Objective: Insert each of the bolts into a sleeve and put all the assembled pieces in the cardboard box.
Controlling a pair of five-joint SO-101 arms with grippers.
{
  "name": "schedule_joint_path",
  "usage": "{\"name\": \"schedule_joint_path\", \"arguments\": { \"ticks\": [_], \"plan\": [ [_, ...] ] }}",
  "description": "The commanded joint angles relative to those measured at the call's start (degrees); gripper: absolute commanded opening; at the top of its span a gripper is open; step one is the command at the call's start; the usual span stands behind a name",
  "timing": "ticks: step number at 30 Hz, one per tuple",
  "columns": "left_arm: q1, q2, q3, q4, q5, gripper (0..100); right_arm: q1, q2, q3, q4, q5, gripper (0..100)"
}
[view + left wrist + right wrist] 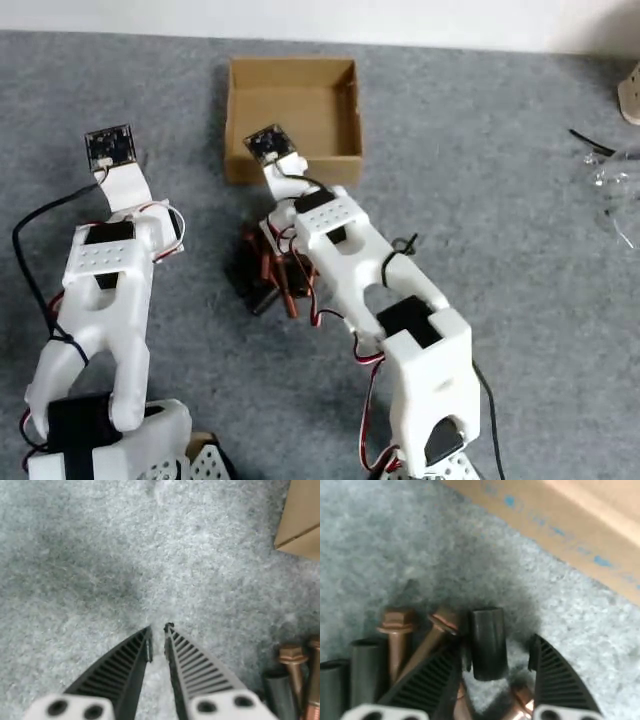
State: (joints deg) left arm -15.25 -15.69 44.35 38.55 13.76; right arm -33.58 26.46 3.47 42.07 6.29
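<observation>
Right gripper [495, 644], jaws apart, black sleeve [487, 641] btwn them

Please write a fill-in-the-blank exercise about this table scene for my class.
1. The cardboard box is ___.
2. The right pincer is open around a black ___.
3. The left pincer grips ___.
4. The copper bolts lie ___ the box.

Missing words: empty; sleeve; nothing; outside.
</observation>
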Motion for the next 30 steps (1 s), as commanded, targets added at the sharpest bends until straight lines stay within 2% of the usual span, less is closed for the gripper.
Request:
{"name": "schedule_joint_path", "arguments": {
  "ticks": [1,4,8,12,19,30],
  "plan": [
    [-0.31,-0.48,-0.31,-0.79,0.62,6,-1.54,0.13,-1.19,-1.01,0.62,18.3],
    [-0.31,-0.48,-0.31,-0.79,0.62,6,-1.54,0.13,-1.27,-1.19,0.62,14.2],
    [-0.31,-0.48,-0.31,-0.79,0.62,6,-1.54,0.22,-1.27,-2.24,0.62,0.3],
    [-0.31,-0.4,-0.31,-0.79,0.62,6,-1.54,0.22,-1.19,-4.35,0.62,0.3],
    [-0.31,-0.31,-0.4,-0.88,0.62,6,-1.36,-1.36,-1.36,-2.24,0.62,0.3],
    [-0.31,-0.31,-0.4,-0.88,0.62,6,-1.54,-17.19,8.75,-0.84,0.62,0.3]
  ]
}}
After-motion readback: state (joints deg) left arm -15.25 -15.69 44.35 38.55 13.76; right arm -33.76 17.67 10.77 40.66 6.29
